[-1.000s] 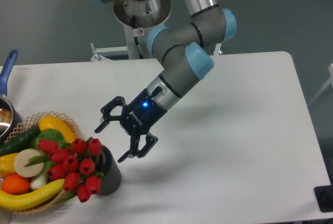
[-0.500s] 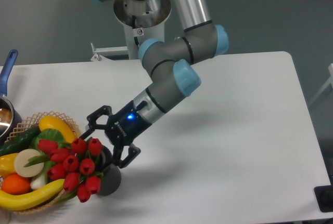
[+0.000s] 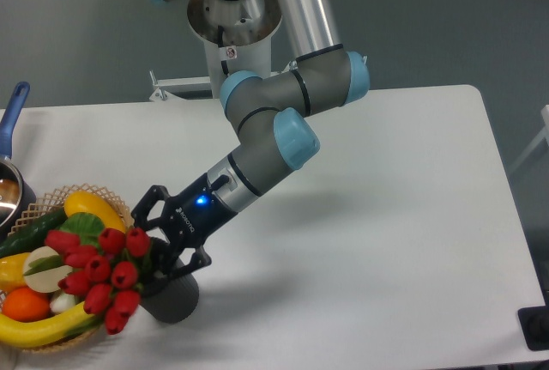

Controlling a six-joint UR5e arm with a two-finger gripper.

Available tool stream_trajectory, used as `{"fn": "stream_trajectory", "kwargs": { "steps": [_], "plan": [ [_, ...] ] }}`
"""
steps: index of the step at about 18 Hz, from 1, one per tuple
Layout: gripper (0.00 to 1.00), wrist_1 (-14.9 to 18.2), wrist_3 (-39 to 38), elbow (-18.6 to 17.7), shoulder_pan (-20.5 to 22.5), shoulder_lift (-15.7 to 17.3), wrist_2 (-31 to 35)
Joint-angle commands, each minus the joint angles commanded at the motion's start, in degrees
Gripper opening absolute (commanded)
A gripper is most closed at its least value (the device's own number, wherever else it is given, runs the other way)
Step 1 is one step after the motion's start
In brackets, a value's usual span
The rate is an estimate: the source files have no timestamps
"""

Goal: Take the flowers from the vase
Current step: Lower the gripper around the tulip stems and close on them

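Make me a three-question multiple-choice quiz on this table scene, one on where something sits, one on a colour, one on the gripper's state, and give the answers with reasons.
1. Where does the vase stand?
A. just right of the basket
B. by the table's right edge
C. inside the pot

2. What colour are the flowers?
A. yellow
B. red
C. white

3. How is the gripper?
A. shut on a banana
B. raised high over the table
C. closing, its fingers at the flower stems above the vase

Answers:
1 A, the dark vase sits against the basket's right side.
2 B, every bud is red.
3 C, the fingers are closing on the stems at the vase mouth.
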State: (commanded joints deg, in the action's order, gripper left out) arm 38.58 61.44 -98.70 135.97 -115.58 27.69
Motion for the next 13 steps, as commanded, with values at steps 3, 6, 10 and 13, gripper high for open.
{"fn": "stream_trajectory", "kwargs": {
  "steps": [3,6,10,13],
  "plan": [
    [0.0,0.0,0.0,0.09,0.53,0.35,-0.09],
    [0.0,0.0,0.0,0.18,1.14,0.79,-0.26],
    [0.0,0.0,-0.09,0.18,2.37,2.37,-3.68],
    [0.0,0.0,-0.52,0.35,3.07,3.16,-5.71]
  ]
}}
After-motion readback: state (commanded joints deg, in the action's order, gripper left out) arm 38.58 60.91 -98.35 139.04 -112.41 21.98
